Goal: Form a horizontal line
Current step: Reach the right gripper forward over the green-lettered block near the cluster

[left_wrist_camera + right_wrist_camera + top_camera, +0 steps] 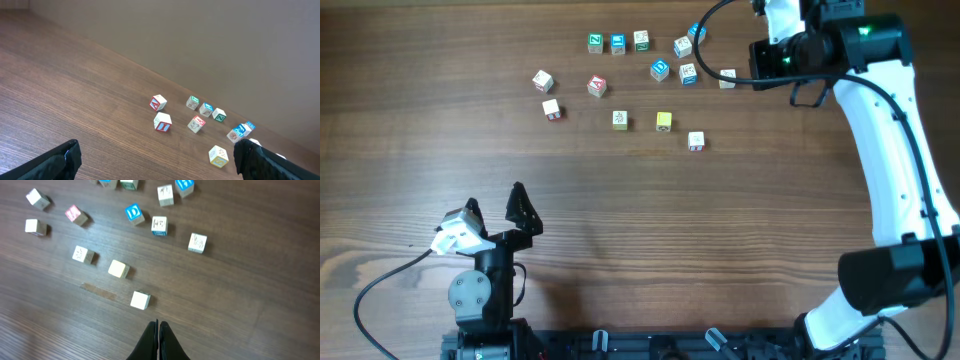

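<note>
A loose row of small cubes lies mid-table: a cream cube with a red side [551, 109], a cream cube [619, 119], a yellow cube [663, 121] and a white cube [695, 141] that sits slightly nearer than the others. In the right wrist view they show as the white [140, 300], yellow [118, 269] and cream [82, 254] cubes. My right gripper [158, 325] is shut and empty, high above the table to the right of the white cube; it sits at the top right in the overhead view [786, 52]. My left gripper [495, 205] is open and empty near the front left, its fingers wide apart [157, 155].
Behind the row lie scattered cubes: a red-marked one [596, 86], a cream one [542, 80], green [595, 43] and blue [618, 43] ones, a blue D cube [134, 213] and a cream cube [727, 78]. The right arm reaches along the right side.
</note>
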Robot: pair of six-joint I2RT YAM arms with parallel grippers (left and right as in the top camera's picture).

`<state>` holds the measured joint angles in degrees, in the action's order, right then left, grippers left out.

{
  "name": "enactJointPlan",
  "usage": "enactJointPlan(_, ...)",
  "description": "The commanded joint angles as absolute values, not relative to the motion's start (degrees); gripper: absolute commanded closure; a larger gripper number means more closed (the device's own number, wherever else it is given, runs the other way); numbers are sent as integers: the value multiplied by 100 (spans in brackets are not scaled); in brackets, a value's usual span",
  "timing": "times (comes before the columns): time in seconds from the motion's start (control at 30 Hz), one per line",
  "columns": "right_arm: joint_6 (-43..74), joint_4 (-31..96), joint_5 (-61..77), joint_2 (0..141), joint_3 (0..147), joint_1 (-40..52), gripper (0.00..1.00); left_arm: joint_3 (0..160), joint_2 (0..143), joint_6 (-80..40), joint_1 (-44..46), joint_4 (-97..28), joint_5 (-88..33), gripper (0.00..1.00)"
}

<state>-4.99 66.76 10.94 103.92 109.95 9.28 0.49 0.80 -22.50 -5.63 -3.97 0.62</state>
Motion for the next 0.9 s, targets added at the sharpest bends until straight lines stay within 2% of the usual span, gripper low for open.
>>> enactJointPlan(0.0, -250, 6718, 1170, 10665, 10936, 908, 96, 32, 54, -2119, -576, -414, 95, 0)
enactJointPlan(0.57, 174, 6888, 1170, 11124, 10908, 915, 96, 32, 54, -2119, -576, -414, 95, 0)
enactJointPlan(0.87, 478, 6265, 1173, 11124, 10012, 915, 96, 32, 54, -2119, -576, -414, 95, 0)
